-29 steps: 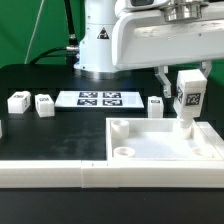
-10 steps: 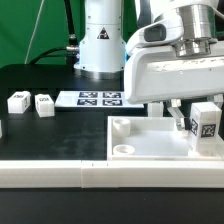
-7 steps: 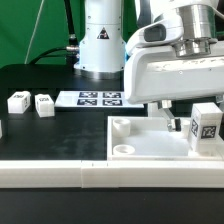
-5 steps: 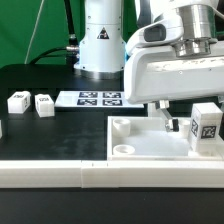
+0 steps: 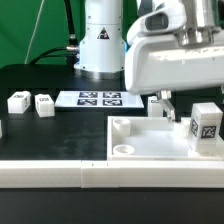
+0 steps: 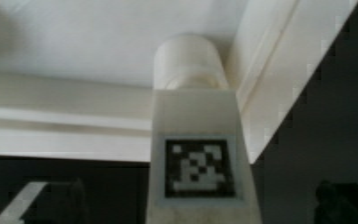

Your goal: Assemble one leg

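Note:
The leg (image 5: pixel 206 122) is a small white post with a black-and-white marker, standing upright at the near right corner of the large white panel (image 5: pixel 150 150). In the wrist view the leg (image 6: pixel 197 140) runs down towards a round socket of the panel (image 6: pixel 51 110). My gripper (image 5: pixel 186 105) is just above the leg and open. In the wrist view my gripper (image 6: pixel 185 208) shows its dark fingertips (image 6: pixel 23 203) far out on both sides of the leg, not touching it.
Two more small white posts (image 5: pixel 18 100) (image 5: pixel 44 104) lie at the exterior view's left, and another (image 5: pixel 155 103) behind the panel. The marker board (image 5: pixel 97 98) lies before the robot base (image 5: pixel 100 40). A white rail (image 5: pixel 50 175) runs along the front.
The gripper brought the leg down onto the panel's right corner, let go, and has now risen a little. The leg stays standing there.

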Action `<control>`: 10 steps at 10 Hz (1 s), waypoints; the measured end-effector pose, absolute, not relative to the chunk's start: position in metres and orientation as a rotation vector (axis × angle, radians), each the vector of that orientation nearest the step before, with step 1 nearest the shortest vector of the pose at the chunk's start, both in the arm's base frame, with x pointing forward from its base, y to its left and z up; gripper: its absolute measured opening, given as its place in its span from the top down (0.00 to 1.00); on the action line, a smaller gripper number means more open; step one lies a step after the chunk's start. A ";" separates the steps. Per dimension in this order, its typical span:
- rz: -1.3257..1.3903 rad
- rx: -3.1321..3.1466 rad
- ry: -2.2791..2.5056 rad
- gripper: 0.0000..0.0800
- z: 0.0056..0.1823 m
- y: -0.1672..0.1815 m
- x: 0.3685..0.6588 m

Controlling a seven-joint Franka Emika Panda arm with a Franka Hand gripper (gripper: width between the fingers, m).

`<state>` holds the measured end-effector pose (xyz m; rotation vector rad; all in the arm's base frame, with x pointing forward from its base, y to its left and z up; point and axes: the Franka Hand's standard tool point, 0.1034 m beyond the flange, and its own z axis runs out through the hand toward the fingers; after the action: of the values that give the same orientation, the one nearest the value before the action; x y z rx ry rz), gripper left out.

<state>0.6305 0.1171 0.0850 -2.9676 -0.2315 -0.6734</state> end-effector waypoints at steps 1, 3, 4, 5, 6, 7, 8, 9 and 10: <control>-0.629 -2.972 -0.232 0.19 0.087 0.118 0.635; -0.560 -2.979 -0.238 0.19 0.084 0.120 0.632; -0.434 -2.989 -0.244 0.19 0.082 0.122 0.628; -0.254 -3.000 -0.250 0.19 0.082 0.119 0.628; -0.128 -3.003 -0.251 0.19 0.084 0.115 0.633; -0.021 -3.003 -0.250 0.19 0.084 0.111 0.635; 0.157 -2.997 -0.271 0.19 0.085 0.108 0.634; 0.183 -2.992 -0.268 0.19 0.085 0.110 0.644; 0.166 -2.994 -0.261 0.19 0.085 0.110 0.645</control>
<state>0.6449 0.1101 0.0846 -2.9945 -0.2606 0.1659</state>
